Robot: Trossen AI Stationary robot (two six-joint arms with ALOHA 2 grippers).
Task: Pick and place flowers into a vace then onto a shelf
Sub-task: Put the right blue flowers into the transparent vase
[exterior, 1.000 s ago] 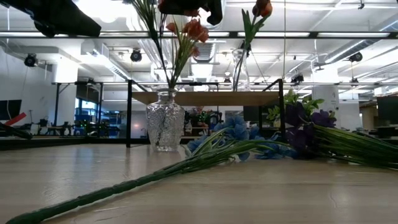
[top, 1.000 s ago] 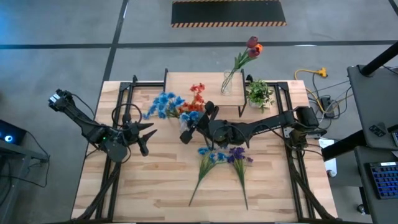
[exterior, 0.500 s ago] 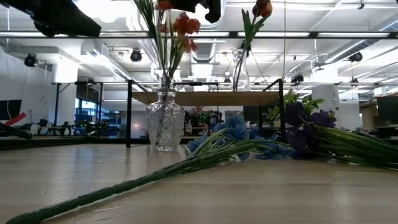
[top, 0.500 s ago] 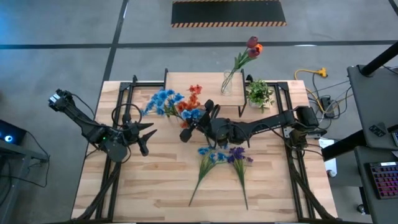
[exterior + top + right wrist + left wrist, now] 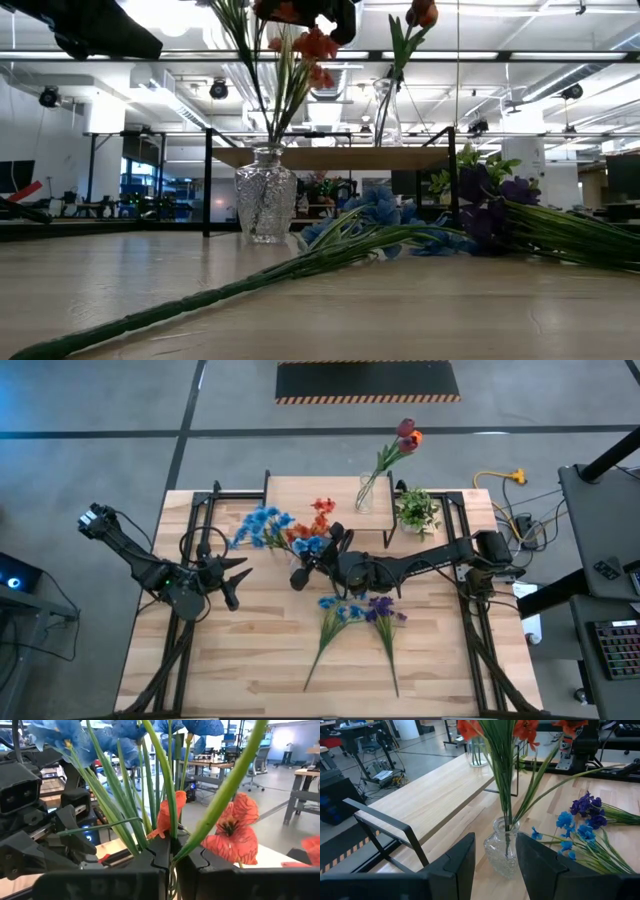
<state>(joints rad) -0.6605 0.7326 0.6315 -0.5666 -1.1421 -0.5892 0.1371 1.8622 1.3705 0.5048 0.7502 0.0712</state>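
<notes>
Swaying slightly, flowers (image 5: 290, 530) stay clamped in the right hand (image 5: 300, 574) above the wooden table (image 5: 260, 650).

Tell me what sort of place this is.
Probably a robotics lab or workshop in a large industrial hall: exposed ceiling beams and track lights, a concrete floor with a hazard-striped mat, and a keyboard workstation beside the wooden table.

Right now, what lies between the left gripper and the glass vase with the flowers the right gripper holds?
In the high view, only bare tabletop lies between the left gripper and the glass vase. The left wrist view shows the same.
</notes>
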